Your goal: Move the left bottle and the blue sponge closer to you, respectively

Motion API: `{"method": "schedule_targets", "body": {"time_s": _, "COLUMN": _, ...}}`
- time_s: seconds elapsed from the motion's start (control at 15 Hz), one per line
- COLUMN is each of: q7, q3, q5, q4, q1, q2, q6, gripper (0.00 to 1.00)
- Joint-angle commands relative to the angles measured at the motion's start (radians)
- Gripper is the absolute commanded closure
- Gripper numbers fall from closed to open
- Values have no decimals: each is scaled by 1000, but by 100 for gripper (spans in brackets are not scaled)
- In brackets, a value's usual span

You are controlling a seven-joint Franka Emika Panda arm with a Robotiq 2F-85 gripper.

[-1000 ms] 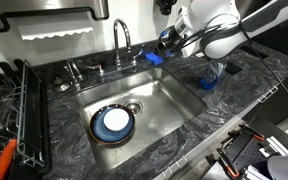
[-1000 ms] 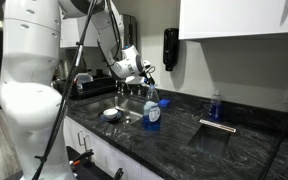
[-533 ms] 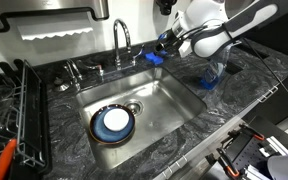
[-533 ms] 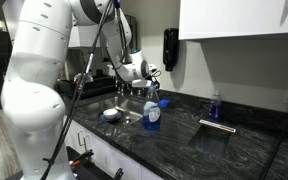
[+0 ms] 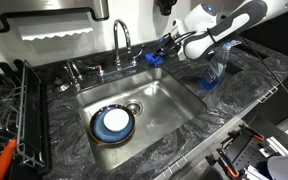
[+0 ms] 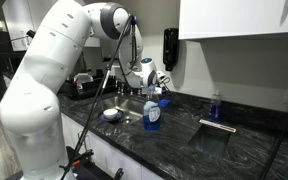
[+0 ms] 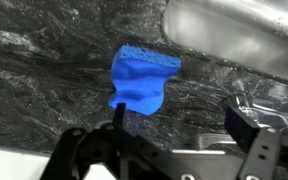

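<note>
The blue sponge [image 7: 142, 80] lies crumpled on the dark marbled counter behind the sink, right of the faucet [image 5: 122, 42]; it also shows in an exterior view [image 5: 154, 58]. My gripper [image 7: 179, 122] is open and empty, hovering just above the counter. Its left finger [image 7: 114, 118] is at the sponge's near edge, and the sponge lies to the left of the gap's middle. The left bottle [image 5: 212, 74], clear on top and blue below, stands upright on the counter right of the sink, and shows in both exterior views [image 6: 152, 112].
The steel sink [image 5: 174, 100] holds a round dark-blue plate with a small white bowl on it. A black dish rack [image 5: 14, 110] stands at the left. Another small blue bottle [image 6: 216, 106] stands farther along the counter, near a second sink [image 6: 216, 130].
The arm has swung and stretched out, and the gripper has come down closer to the sponge. The sponge and the bottle have not moved.
</note>
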Motion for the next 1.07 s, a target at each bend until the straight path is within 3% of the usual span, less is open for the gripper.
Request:
{"method": "schedule_targets", "body": {"time_s": 0.0, "q7": -78, "q3": 30, "q5": -29, "q4": 98, "q1": -26, "q2": 74, "q6": -3, "gripper": 0}}
{"method": "schedule_targets", "body": {"time_s": 0.2, "q7": -90, "q3": 11, "q5": -24, "q4": 148, "q1": 0, "q2": 95, "q6": -41, "gripper": 0}}
{"method": "schedule_targets", "body": {"time_s": 0.27, "q7": -145, "q3": -22, "q5": 53, "q4": 155, "q1": 41, "q2": 95, "q6": -45, "gripper": 0}}
{"method": "schedule_targets", "body": {"time_s": 0.53, "q7": -153, "q3": -71, "q5": 96, "q4": 184, "q1": 104, "q2": 109, "q6": -101, "gripper": 0}}
{"method": "schedule_targets", "body": {"time_s": 1.0, "q7": -133, "q3": -165, "q5": 112, "q4": 221, "q1": 208, "q2": 151, "q6": -156, "gripper": 0}}
